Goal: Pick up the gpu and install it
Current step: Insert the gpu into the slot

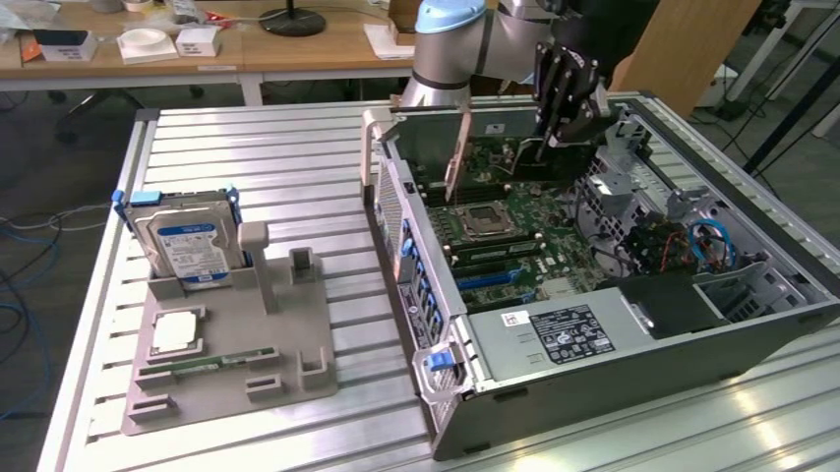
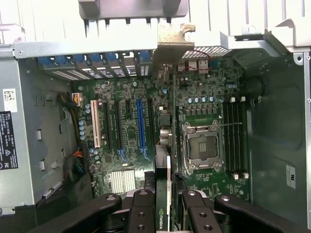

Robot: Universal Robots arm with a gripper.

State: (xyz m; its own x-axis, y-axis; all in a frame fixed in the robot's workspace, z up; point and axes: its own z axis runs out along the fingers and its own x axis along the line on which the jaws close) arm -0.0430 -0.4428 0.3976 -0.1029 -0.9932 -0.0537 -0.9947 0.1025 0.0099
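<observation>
The claw is closed on the gpu. The card is pinched by its two flat faces between the black fingers and is presented edge-on in the wrist view. In the exterior view the claw is seen held above the open computer case, which lies on its side on the desk. The gpu is carried upright above the motherboard, apart from it.

The relation that matters is the card's long axis. It runs straight out from the claw toward the rear wall of the case, and the metal bracket at the far end is still up in the air, higher than that wall's edge and clear of it. This axis is judged parallel to the expansion slots. The blue slot and the white slot lie just beside the card, on the side away from the processor socket. The card is seen between the blue slot and that socket. Whether a slot lies directly beneath its lower edge cannot be told, since the card hides the strip of board under it.

The pick-up is judged done and the seating not yet done.

Well apart, at the exterior view's left, a hard drive stands in a grey holder on the desk.
</observation>
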